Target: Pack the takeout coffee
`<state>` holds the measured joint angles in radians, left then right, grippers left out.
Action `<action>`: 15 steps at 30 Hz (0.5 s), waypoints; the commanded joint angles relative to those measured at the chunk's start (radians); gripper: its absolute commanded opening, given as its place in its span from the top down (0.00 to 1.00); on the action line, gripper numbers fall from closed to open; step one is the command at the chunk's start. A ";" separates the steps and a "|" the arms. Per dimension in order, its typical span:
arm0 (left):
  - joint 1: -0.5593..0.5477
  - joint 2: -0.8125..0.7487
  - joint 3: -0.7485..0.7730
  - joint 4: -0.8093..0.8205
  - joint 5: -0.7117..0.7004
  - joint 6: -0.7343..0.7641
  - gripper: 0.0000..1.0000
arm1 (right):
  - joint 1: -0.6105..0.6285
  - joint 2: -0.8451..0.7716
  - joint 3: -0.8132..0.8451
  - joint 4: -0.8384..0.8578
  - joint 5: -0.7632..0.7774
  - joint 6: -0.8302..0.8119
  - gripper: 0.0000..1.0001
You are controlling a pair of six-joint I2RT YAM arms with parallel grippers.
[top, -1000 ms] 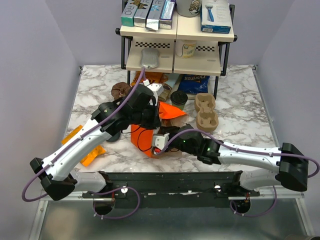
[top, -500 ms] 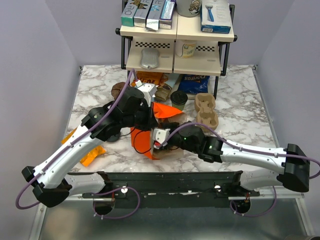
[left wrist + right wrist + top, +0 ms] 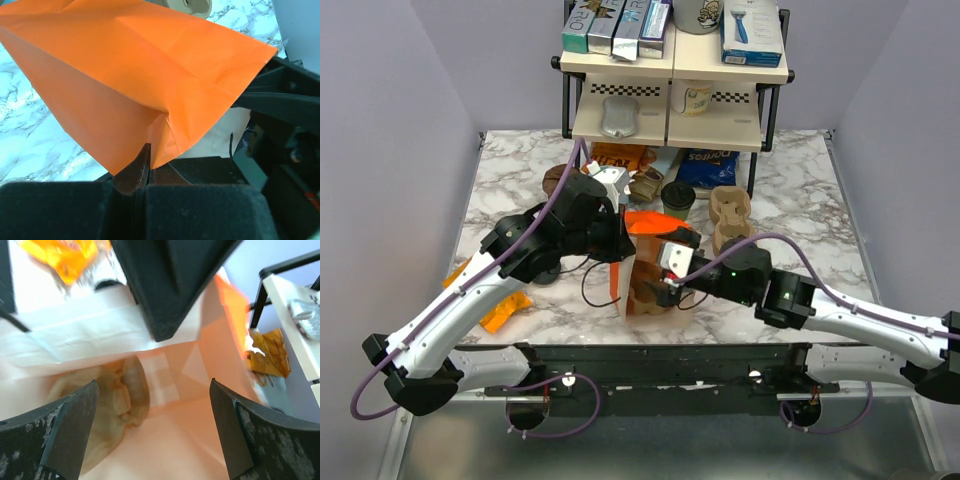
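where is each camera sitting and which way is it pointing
Top external: above and behind the arms, looking down on the table; both arms show, left gripper and right gripper at the orange bag.
Left wrist: on the left arm, facing along its shut fingers, which pinch the bag's edge.
Right wrist: on the right arm, looking into the bag between its open fingers.
Shared: all three show the orange bag.

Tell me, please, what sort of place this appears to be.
Probably a robotics test cell staged as a takeout packing counter: a marble-patterned table boxed in by plain walls, a shelf rack of boxed goods, and an orange paper bag near pulp cup carriers.
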<state>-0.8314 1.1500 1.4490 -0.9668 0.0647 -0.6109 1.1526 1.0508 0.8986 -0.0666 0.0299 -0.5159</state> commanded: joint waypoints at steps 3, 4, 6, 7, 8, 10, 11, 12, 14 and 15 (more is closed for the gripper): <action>0.006 -0.004 0.005 0.002 0.030 0.006 1.00 | 0.002 -0.129 0.039 -0.030 -0.120 0.096 0.00; 0.006 -0.004 0.002 0.000 0.046 0.017 1.00 | 0.002 -0.164 0.037 -0.022 -0.128 0.118 0.00; 0.006 -0.003 -0.015 0.000 0.069 0.040 1.00 | 0.002 -0.201 0.031 0.008 -0.156 0.129 0.00; 0.006 -0.003 -0.021 -0.004 0.069 0.046 1.00 | 0.002 -0.222 0.014 0.030 -0.154 0.163 0.00; 0.006 -0.003 -0.028 -0.007 0.069 0.054 1.00 | 0.001 -0.256 0.008 0.087 -0.141 0.186 0.00; 0.006 -0.006 -0.041 -0.009 0.072 0.065 1.00 | 0.002 -0.288 -0.006 0.123 -0.125 0.236 0.00; 0.006 -0.009 -0.058 -0.003 0.078 0.068 1.00 | 0.001 -0.310 -0.007 0.146 -0.101 0.255 0.00; 0.006 -0.024 -0.068 0.003 0.086 0.059 1.00 | 0.001 -0.316 -0.007 0.149 -0.076 0.279 0.00; 0.006 -0.048 -0.093 0.019 0.069 0.040 1.00 | 0.002 -0.318 0.011 0.124 0.096 0.445 0.00; 0.006 -0.058 -0.101 0.023 0.037 0.024 1.00 | 0.002 -0.316 0.016 0.108 0.175 0.547 0.00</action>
<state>-0.8303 1.1404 1.3907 -0.9565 0.1070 -0.5686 1.1526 0.7383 0.9058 0.0235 -0.0380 -0.2691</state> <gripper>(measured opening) 0.009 0.998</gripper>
